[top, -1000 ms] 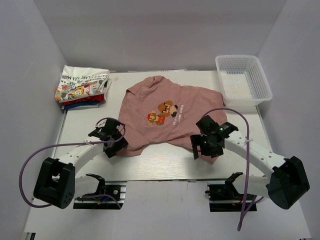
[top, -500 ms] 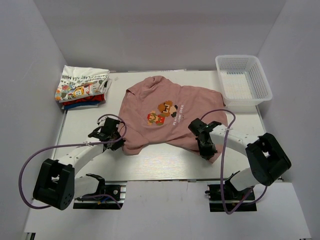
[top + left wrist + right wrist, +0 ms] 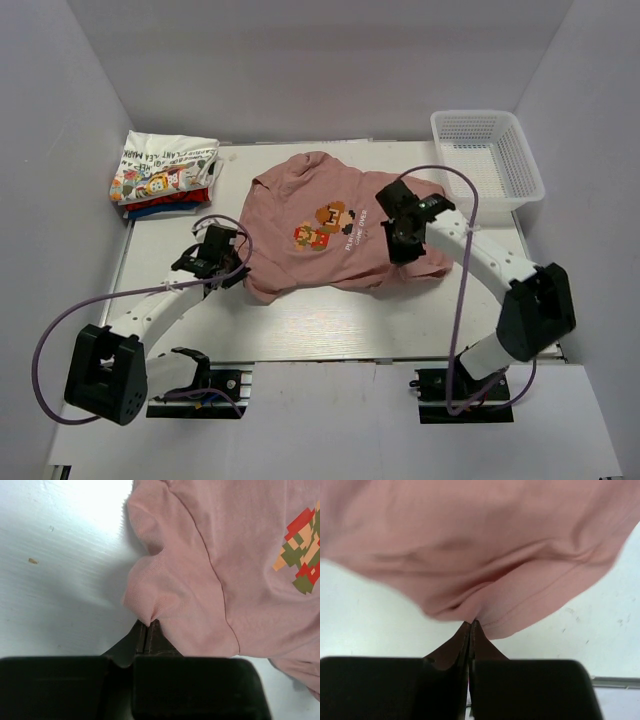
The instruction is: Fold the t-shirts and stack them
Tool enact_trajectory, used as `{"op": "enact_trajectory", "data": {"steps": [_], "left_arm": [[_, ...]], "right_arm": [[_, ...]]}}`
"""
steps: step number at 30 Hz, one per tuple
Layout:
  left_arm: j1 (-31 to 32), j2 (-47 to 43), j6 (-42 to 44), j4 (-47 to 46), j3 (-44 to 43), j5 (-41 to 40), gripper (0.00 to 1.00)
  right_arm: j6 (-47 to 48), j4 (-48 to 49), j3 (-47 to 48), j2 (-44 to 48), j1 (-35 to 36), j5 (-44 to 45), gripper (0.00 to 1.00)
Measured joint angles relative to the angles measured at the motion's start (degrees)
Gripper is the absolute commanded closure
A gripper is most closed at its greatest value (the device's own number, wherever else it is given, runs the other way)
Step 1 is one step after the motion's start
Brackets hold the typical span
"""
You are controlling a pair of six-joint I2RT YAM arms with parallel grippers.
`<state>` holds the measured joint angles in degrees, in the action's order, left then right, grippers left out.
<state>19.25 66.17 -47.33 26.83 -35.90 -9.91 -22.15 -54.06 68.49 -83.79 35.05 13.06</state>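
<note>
Top external view: the dusty-pink t-shirt [image 3: 310, 200] lay print-up and rumpled in the middle of the white table [image 3: 330, 325]. Its right side was gathered up toward the print. The folded t-shirts [image 3: 165, 175] sat stacked at the far left corner, well apart from it.
Left gripper [image 3: 147, 630]: my jaws were pressed together on a small pinch of cloth at the tee's near-left edge, a little above the table.
Right gripper [image 3: 471, 629]: clamped on a fold of the hem, with the cloth sagging above the table (that wrist view was blurred).
Handling: I judged the tee light, thin and limp. It would drape and crease rather than hold a shape, and nothing about it looked fragile.
Where to hold: at hems, seams or corners, with a doubled pinch on each side, so the cloth would stretch flat between my two grips.
Risk: a shallow pinch could slide out.
</note>
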Motion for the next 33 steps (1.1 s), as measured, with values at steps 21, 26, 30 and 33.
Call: {"op": "enact_trajectory", "data": {"steps": [21,26,30,33], "left_arm": [[0.0,13.33,3.45,3.67,-14.49,-4.85,1.0],[0.0,17.4,4.04,5.75,-18.43,-5.97,1.0],[0.0,18.4,4.59,6.75,-19.34,-6.23,1.0],[0.0,18.53,4.98,7.56,-19.37,-6.27,1.0]], "right_arm": [[22.4,11.15,32.44,-35.82,-14.99,5.6,0.39],[22.97,10.62,33.86,-35.71,-16.79,5.88,0.37],[22.08,12.31,27.21,-30.34,-17.9,-0.5,0.34],[22.62,12.81,22.58,-26.62,-18.62,-6.05,0.34]]}}
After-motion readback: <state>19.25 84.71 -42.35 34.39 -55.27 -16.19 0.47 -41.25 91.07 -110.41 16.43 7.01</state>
